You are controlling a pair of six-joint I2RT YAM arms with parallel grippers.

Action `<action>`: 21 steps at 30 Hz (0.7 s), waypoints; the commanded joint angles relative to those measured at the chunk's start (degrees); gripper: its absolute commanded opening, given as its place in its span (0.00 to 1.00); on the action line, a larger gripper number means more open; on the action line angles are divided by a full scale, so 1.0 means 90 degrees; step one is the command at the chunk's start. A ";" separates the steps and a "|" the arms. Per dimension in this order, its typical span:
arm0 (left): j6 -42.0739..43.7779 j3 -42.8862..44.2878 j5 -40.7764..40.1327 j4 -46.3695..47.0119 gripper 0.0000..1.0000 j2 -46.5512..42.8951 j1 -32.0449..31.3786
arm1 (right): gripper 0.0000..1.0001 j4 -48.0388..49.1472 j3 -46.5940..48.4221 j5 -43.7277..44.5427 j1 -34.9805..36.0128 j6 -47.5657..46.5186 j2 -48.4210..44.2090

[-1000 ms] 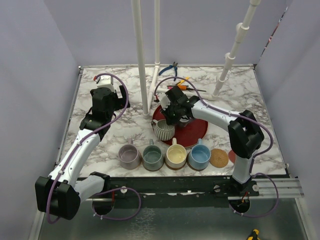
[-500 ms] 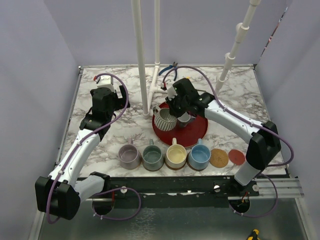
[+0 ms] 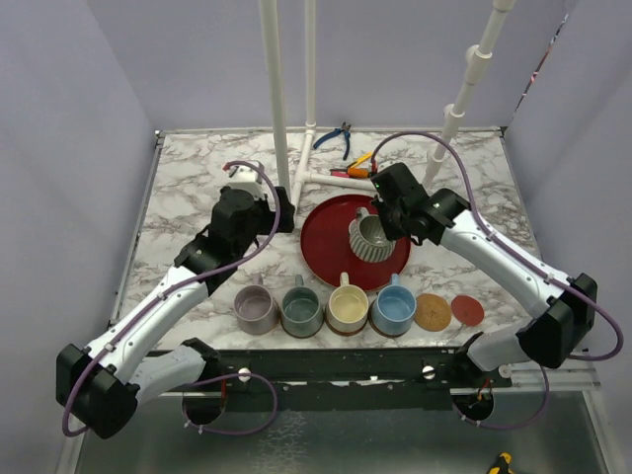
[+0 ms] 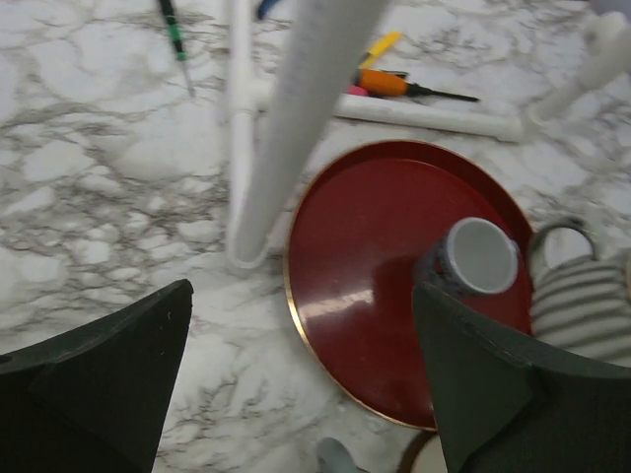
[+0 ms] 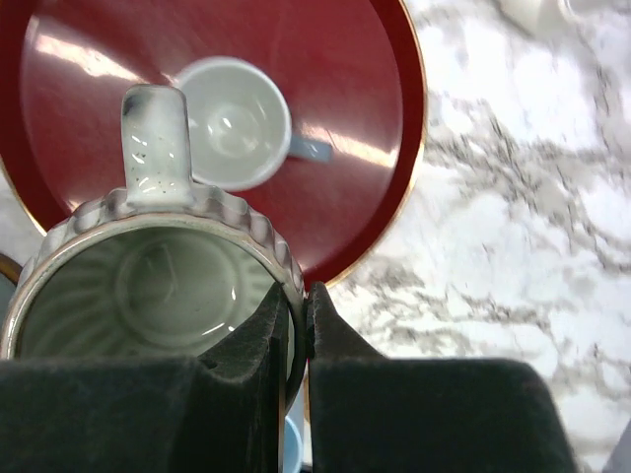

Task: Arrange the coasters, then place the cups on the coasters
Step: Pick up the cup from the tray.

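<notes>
1. The right tool (image 5: 296,307) is clamping the ribbed dark grey-green mug (image 5: 148,296) by its rim, having carried it across the red tray (image 4: 365,296) rightward.
2. The left tool (image 4: 301,291), jaws spread and empty, is closing in on the small pale grey cup (image 4: 478,258).
3. The tan coaster (image 3: 432,312) and reddish coaster (image 3: 467,310) are lying bare, likely awaiting both.

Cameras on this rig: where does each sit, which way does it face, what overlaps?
Top external: fixed above and behind the bases, looking down on the marble table; both arms show.
Left wrist: on the left arm, looking down past the open left gripper at the red tray and small pale cup.
Right wrist: on the right arm, looking down over the right gripper, shut on the rim of the ribbed mug.
Shared: both wrist views show the red tray, small pale cup and ribbed mug.
</notes>
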 commanded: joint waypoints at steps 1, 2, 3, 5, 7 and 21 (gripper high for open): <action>-0.0720 0.0255 0.0076 0.0024 0.92 0.0033 -0.1021 | 0.00 -0.0403 -0.0384 0.0143 -0.0073 0.0314 -0.0852; -0.0736 0.0300 0.0178 0.0080 0.92 0.0092 -0.1175 | 0.00 -0.0370 -0.0472 -0.0052 -0.0075 0.0274 -0.1026; -0.0716 0.0319 0.0322 0.0163 0.92 0.0116 -0.1309 | 0.00 -0.0323 -0.0547 -0.0194 -0.0073 0.0255 -0.1183; -0.0655 0.0285 0.0609 0.0346 0.92 0.0110 -0.1475 | 0.00 -0.0260 -0.0677 -0.0453 -0.0075 0.0156 -0.1458; -0.0677 0.0260 0.0937 0.0468 0.92 0.0078 -0.1546 | 0.00 -0.0429 -0.0690 -0.0335 -0.0073 0.0236 -0.1556; -0.2211 0.1309 0.0025 0.0733 0.90 0.1367 -0.3438 | 0.00 -0.0872 -0.0700 0.1410 -0.0064 0.1069 -0.1685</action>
